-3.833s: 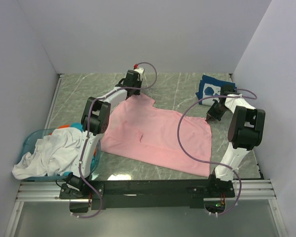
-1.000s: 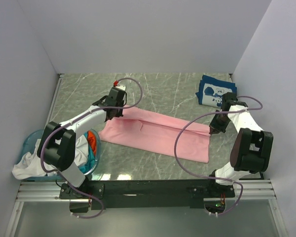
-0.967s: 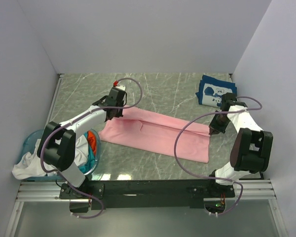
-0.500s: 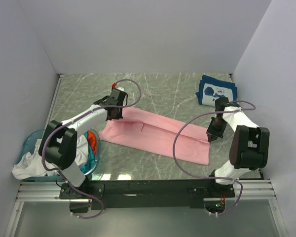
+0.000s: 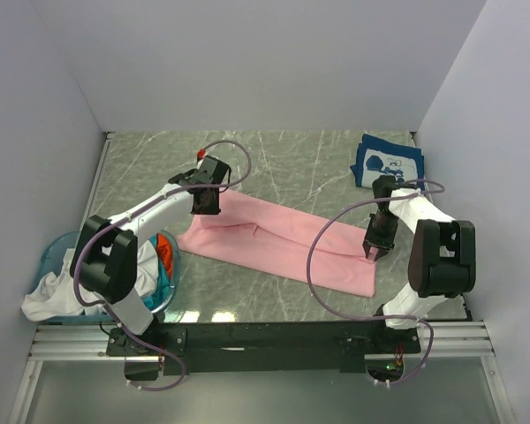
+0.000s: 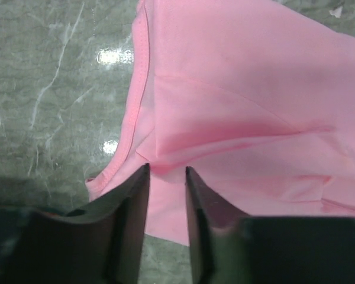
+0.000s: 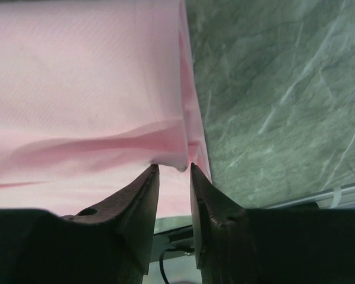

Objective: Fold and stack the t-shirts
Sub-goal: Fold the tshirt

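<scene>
The light pink t-shirt lies folded lengthwise into a long band slanting across the table's middle. My left gripper stands at its left end. In the left wrist view its jaws are open a little, with a raised pink fold just at the tips. My right gripper is over the band's right end, also slightly open, the folded pink edge sagging just ahead of its tips. A folded navy t-shirt with white print sits at the back right.
A translucent blue basket at the near left holds a white tee, an orange one and a teal one. Walls close in the table on the left, back and right. Purple cables loop over both arms.
Both grippers carried the pink shirt's far edge toward the front, narrowing it into a band. In the last half second both jaws parted and the cloth slipped free.
</scene>
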{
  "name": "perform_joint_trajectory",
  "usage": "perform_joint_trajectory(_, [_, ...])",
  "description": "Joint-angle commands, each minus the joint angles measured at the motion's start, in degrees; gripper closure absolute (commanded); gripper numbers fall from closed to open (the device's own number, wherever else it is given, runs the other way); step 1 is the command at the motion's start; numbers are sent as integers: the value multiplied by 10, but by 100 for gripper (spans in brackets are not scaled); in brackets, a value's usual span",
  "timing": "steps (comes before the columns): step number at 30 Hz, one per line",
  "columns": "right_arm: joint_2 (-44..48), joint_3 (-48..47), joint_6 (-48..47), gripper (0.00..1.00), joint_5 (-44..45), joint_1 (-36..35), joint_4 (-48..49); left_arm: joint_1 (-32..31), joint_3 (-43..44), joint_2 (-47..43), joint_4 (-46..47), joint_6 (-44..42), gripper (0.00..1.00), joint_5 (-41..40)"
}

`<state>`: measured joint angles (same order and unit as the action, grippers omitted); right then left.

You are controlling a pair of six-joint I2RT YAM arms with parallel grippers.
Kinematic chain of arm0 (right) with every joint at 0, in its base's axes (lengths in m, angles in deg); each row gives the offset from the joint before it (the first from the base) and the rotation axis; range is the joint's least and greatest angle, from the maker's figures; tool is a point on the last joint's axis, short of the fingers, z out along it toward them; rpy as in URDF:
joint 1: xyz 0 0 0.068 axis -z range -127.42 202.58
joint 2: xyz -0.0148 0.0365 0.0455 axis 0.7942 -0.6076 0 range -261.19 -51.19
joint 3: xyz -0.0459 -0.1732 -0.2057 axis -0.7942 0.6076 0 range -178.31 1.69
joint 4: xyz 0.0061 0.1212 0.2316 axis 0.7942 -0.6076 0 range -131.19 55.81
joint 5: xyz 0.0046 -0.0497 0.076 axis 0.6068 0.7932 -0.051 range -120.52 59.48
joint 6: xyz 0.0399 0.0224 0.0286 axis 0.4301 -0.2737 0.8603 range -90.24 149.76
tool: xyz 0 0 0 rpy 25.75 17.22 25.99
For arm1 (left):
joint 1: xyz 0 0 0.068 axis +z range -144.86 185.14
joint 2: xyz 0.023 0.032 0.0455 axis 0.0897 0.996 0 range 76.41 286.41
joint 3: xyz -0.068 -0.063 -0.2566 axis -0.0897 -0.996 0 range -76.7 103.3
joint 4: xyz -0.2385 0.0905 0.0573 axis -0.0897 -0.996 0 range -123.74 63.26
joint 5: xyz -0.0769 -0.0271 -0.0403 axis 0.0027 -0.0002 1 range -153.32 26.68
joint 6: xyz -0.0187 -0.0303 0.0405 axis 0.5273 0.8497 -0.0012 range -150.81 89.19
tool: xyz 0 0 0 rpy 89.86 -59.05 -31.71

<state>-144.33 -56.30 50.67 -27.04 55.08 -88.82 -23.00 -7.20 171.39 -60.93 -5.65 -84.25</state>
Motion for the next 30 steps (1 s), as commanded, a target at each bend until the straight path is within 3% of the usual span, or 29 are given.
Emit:
perform_joint_trajectory(1, [45,-33,-6,62,10,-9,-41,-11,38,-31,-37,33,61,11])
perform_joint_trajectory(5, [88,-55,-20,60,-30,-13,-42,-11,68,-60,-51,52,53,55])
perform_joint_trajectory(9, [83,-70,-20,60,-85,-22,-2,-11,64,-72,11,58,47,112])
perform_joint_trajectory(15, [16,-90,-15,60,-126,-39,49,-11,96,-5,88,45,49,193])
perform_joint_trajectory(21, [-17,-58,-17,62,-118,-41,77,-12,152,68,95,72,51,265])
perform_joint_trajectory(30, [-25,-32,-4,63,-106,-50,72,-13,157,116,110,105,50,303])
